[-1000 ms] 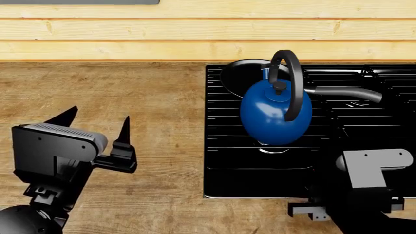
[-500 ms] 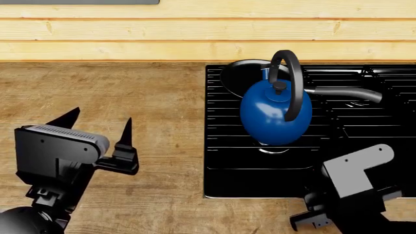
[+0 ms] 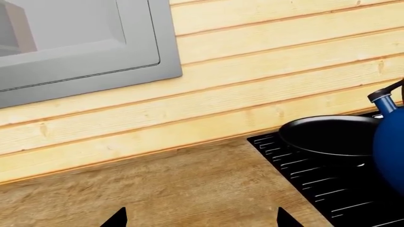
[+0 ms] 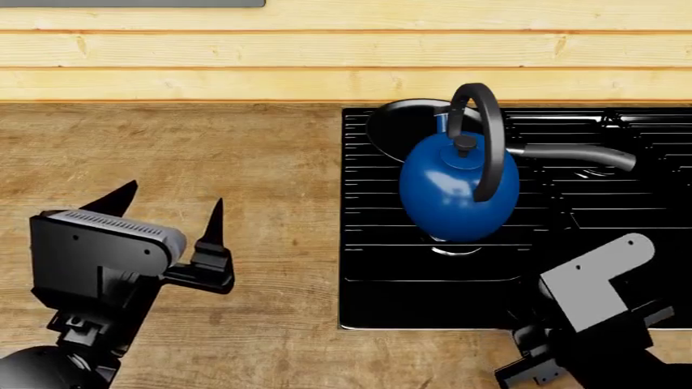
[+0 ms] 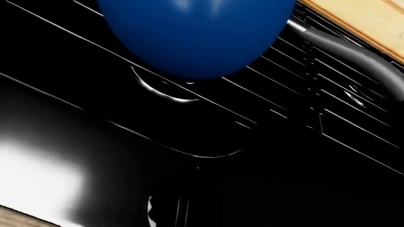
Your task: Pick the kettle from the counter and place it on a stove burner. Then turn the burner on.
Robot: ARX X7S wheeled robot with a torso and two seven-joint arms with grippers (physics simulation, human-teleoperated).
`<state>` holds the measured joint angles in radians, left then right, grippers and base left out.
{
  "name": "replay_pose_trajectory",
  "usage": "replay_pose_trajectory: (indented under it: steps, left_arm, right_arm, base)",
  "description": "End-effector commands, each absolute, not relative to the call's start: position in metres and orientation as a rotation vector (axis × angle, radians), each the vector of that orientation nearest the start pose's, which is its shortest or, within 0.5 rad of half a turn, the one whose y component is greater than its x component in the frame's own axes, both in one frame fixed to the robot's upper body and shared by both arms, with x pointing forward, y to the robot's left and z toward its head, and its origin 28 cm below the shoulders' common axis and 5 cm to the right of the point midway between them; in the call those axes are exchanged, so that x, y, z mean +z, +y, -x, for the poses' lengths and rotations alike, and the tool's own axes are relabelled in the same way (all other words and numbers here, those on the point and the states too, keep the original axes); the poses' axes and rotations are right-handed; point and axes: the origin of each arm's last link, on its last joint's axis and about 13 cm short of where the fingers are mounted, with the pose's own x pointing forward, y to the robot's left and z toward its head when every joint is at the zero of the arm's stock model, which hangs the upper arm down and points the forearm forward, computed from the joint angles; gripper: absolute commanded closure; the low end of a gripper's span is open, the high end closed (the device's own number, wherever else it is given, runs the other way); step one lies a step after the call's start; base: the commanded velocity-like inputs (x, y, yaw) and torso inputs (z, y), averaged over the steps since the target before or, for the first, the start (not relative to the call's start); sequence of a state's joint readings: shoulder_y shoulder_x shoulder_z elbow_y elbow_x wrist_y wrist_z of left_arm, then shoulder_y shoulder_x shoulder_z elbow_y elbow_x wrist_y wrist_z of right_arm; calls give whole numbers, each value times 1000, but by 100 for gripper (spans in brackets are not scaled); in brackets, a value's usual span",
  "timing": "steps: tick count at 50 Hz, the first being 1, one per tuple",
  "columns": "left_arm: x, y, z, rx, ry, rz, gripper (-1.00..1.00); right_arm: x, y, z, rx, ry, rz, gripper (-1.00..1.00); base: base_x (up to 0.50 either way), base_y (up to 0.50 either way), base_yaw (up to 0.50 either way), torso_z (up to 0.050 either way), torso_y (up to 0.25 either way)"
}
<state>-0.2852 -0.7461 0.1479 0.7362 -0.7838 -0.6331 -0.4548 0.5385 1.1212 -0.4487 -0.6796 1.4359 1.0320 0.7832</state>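
The blue kettle (image 4: 459,188) stands upright on the black stove (image 4: 605,235), over a burner (image 4: 455,248) whose silvery glint shows under its base. No gripper touches it. My left gripper (image 4: 170,200) hovers over the wooden counter (image 4: 259,162) left of the stove, open and empty. In the left wrist view its tips (image 3: 202,218) are spread over bare counter (image 3: 158,189), with the kettle (image 3: 389,151) at the edge. My right gripper (image 4: 532,369) hangs low at the stove's front edge. The right wrist view shows the kettle (image 5: 196,33) and burner (image 5: 167,92), but its jaws are lost against the black surface.
A black frying pan (image 4: 403,123) sits at the stove's back left corner, right behind the kettle, its grey handle (image 4: 573,154) pointing right. A wooden plank wall (image 4: 324,57) closes off the back. A grey window frame (image 3: 82,42) is set in that wall.
My right arm has twisted and dropped lower toward the stove's front edge. The left gripper has drifted slightly right and down. The kettle has not moved.
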Motion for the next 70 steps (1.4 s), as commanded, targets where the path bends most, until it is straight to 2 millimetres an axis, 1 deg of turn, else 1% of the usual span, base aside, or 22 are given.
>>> replay_pose_trajectory:
  steps: [1,7,12,23,30,31,32,33,34,37,38,43,46,49,53,57,59,63,65,66,70]
  left_arm:
    - [180,256,-202,-135,-131,-160,-100]
    - [180,256,-202,-136,-131,-159,-100]
    - [180,255,-203,-135,-130,-160,-100]
    - [178,255,-203,-136,-128,-158,-100]
    - [179,255,-203,-135,-128,-155,-100]
    - [179,255,-203,-135,-128,-154,-100]
    - [178,255,-202,-136,-128,-154,-100]
    - [179,256,-203,-133,-128,-151,-100]
    - [179,256,-203,-133,-129,-151,-100]
    - [180,255,-202,-134,-133,-147,-100]
    - [181,256,-202,-133,-135,-145,-100]
    - [183,256,-200,-133,-145,-143,-100]
    - [187,256,-196,-138,-161,-138,-100]
    - [186,257,-197,-128,-161,-136,-100]
    - [187,260,-193,-125,-175,-126,-100]
    - [188,264,-185,-119,-210,-118,-100]
    - [189,267,-176,-126,-238,-104,-100]
    - [186,272,-165,-141,-286,-59,-100]
    - [179,275,-164,-137,-283,-39,-100]
    - [175,278,-162,-163,-305,-31,-100]
    - [172,288,-155,-185,-343,45,-100]
  right_arm:
    - [173,-201,-163,78,618,650,100]
    - [176,-209,-159,89,655,765,100]
    - [179,-214,-159,65,655,815,100]
    - [184,-219,-170,27,635,934,100]
    - [185,-220,-171,11,615,926,100]
    - [185,-220,-170,0,599,908,100]
    - [190,-221,-173,-69,525,908,100]
    - [193,-220,-172,-93,483,870,100]
    - [196,-220,-170,-105,468,832,-100]
    - [201,-220,-163,-139,417,800,-100]
    - [205,-218,-160,-166,368,776,-100]
    - [214,-213,-145,-190,271,729,-100]
    - [218,-199,-135,-165,186,664,-100]
    - [218,-192,-128,-157,168,663,-100]
    - [224,-180,-116,-143,111,644,-100]
    - [215,-177,-114,-152,95,620,-100]
    - [211,-176,-114,-152,67,606,-100]
    - [200,-175,-110,-161,52,600,-100]
    - [194,-175,-107,-169,59,608,-100]
    - [189,-174,-104,-179,57,604,-100]
    - [174,-172,-91,-207,52,595,-100]
  base:
    - [0,-3,-7,0,0]
    - [-2,-3,-7,0,0]
    - [-2,-4,-8,0,0]
    - [-1,-3,-6,0,0]
    - [0,0,0,0,0]
    - [0,0,0,0,0]
    - [0,0,0,0,0]
    - [0,0,0,0,0]
    - [0,0,0,0,0]
    - [0,0,0,0,0]
    - [0,0,0,0,0]
    - [0,0,0,0,0]
    - [0,0,0,0,0]
    - [0,0,0,0,0]
    - [0,0,0,0,0]
    - [0,0,0,0,0]
    - [0,0,0,0,0]
    - [0,0,0,0,0]
    - [0,0,0,0,0]
    - [0,0,0,0,0]
    - [0,0,0,0,0]
